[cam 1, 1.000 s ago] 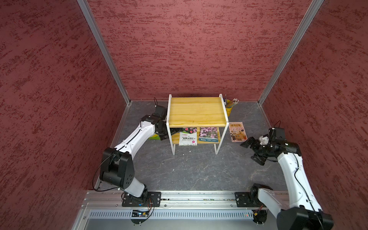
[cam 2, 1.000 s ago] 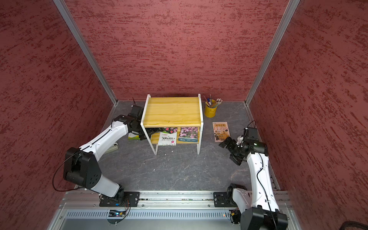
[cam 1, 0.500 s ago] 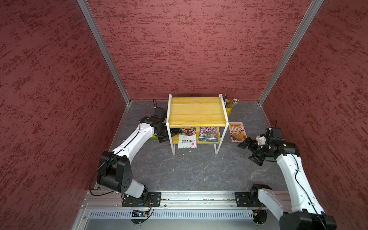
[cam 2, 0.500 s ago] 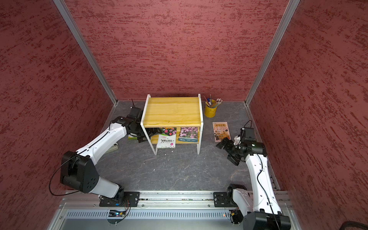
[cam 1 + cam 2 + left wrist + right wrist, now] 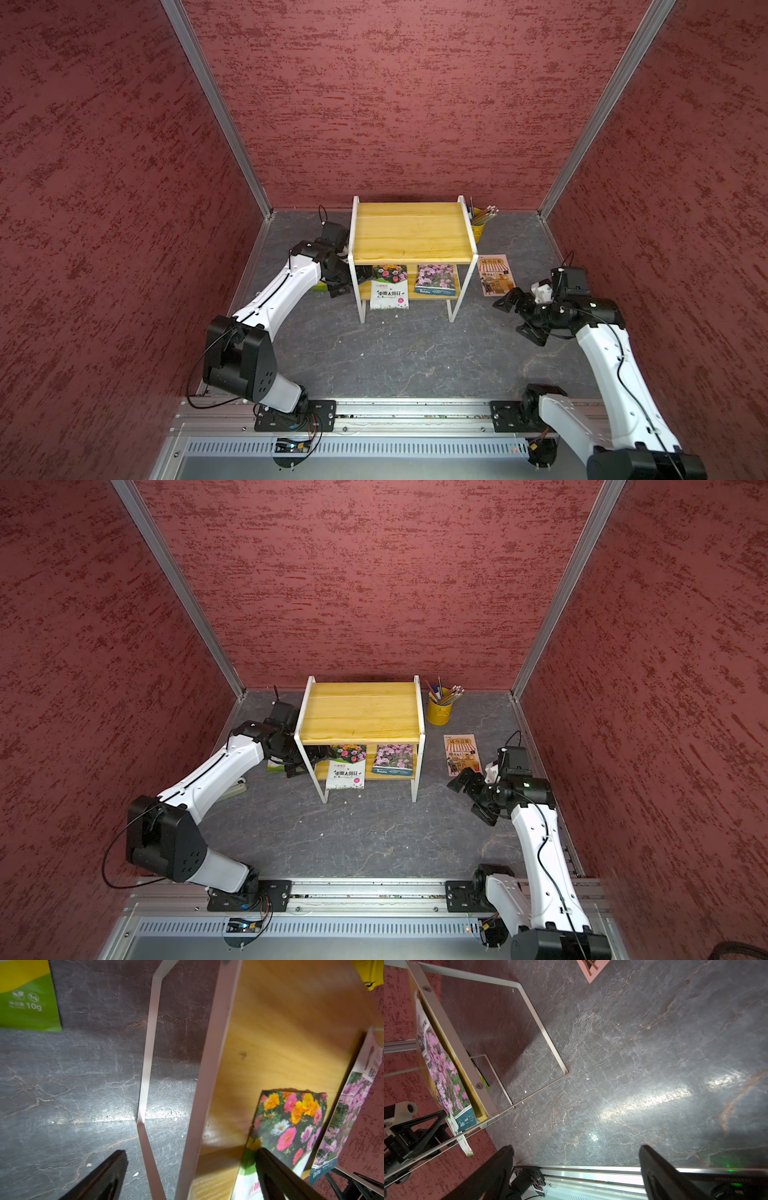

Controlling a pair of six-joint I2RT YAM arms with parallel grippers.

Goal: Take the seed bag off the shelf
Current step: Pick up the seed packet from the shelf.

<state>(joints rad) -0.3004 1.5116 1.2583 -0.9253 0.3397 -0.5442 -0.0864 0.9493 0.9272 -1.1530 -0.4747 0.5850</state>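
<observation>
Seed bag (image 5: 389, 286) with mixed blooms lies on the lower board of the shelf (image 5: 411, 232), its white end hanging past the front edge; not yet off. Pink-flower bag (image 5: 436, 279) sits just beside it on the same board.

Left gripper (image 5: 192, 1151) reaches in from the shelf's side, jaws wide, holding nothing. 1 finger (image 5: 276, 1167) is over the bag, the other outside above the floor, and the white side rail (image 5: 207, 1084) runs between the 2. Right gripper (image 5: 517, 318) is wide too, empty, well apart.

Risks, as I judge:
- Closing here clamps the rail, not the bag, and drags the shelf.
- A sideways sweep could shove the pink bag out as well.
- The thin, slick packet may slip from under 1 finger.
</observation>
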